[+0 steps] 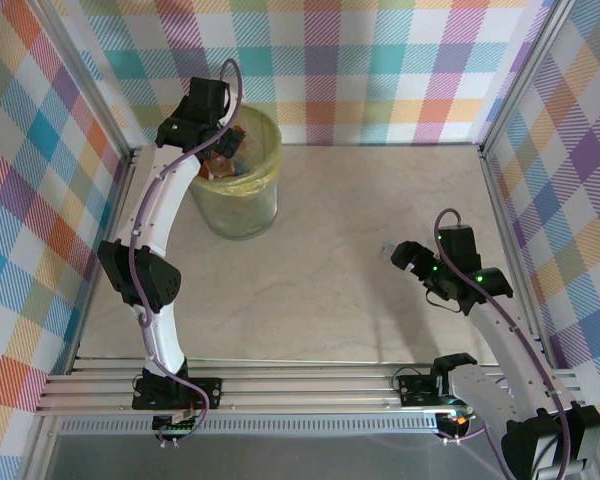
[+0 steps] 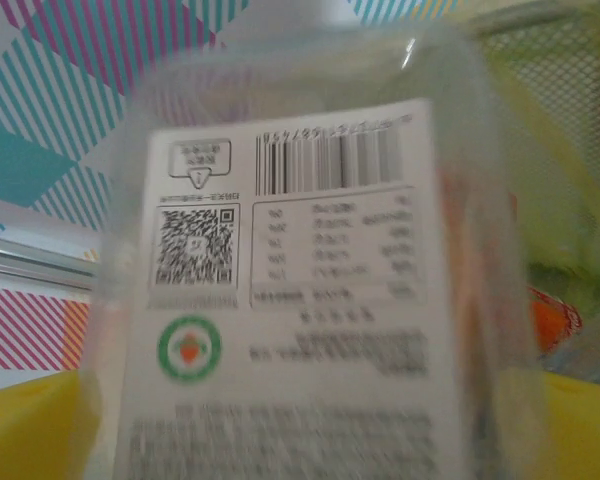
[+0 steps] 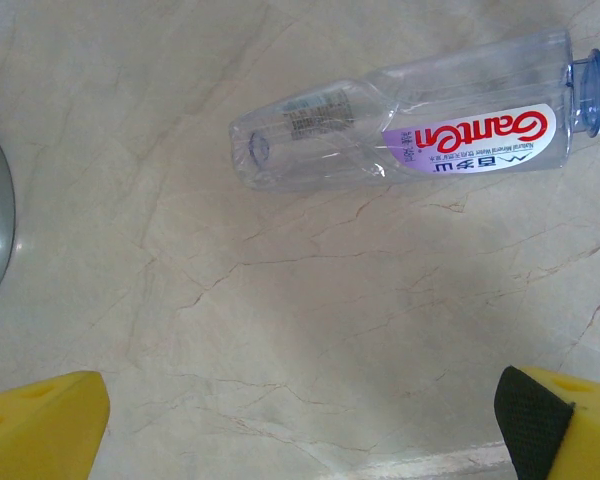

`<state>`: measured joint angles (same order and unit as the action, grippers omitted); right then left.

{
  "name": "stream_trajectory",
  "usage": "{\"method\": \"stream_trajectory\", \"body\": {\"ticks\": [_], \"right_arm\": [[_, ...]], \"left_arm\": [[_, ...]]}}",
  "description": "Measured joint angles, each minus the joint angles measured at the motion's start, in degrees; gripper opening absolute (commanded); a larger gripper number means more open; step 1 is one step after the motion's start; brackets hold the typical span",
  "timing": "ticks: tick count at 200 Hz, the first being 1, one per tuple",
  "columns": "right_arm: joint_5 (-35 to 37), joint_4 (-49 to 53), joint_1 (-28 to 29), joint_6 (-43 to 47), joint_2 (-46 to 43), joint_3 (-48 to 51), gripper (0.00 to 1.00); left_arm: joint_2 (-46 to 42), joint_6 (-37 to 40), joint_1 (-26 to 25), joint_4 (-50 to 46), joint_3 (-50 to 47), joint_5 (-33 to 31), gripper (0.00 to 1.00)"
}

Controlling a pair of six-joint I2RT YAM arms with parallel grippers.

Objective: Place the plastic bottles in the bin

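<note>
**2 bottles: 1 at the bin, 1 on the tabletop**

2 arms work apart. The left end effector hangs over the bin at the far left of the tabletop. A clear bottle with a white barcode label sits blurred between its yellow fingers. I cannot tell whether they pinch it or stand free. Something orange lies inside the bin. On the right, the right end effector is spread wide and holds nothing. It hovers near a clear Ganten bottle lying on its side on the tabletop, clear of both fingertips.
</note>
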<state>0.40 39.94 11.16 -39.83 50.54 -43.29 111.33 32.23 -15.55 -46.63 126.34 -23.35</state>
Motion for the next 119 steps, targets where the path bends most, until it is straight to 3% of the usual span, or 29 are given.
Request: {"method": "stream_trajectory", "body": {"ticks": [71, 119], "right_arm": [[0.00, 0.00, 0.00, -0.02, 0.04, 0.00, 1.00], [0.00, 0.00, 0.00, -0.02, 0.81, 0.00, 1.00]], "left_arm": [[-5.40, -2.01, 0.00, -0.22, 0.00, 4.48, 1.00], [-6.16, -5.92, 0.00, 2.73, 0.11, 3.21, 0.91]]}}
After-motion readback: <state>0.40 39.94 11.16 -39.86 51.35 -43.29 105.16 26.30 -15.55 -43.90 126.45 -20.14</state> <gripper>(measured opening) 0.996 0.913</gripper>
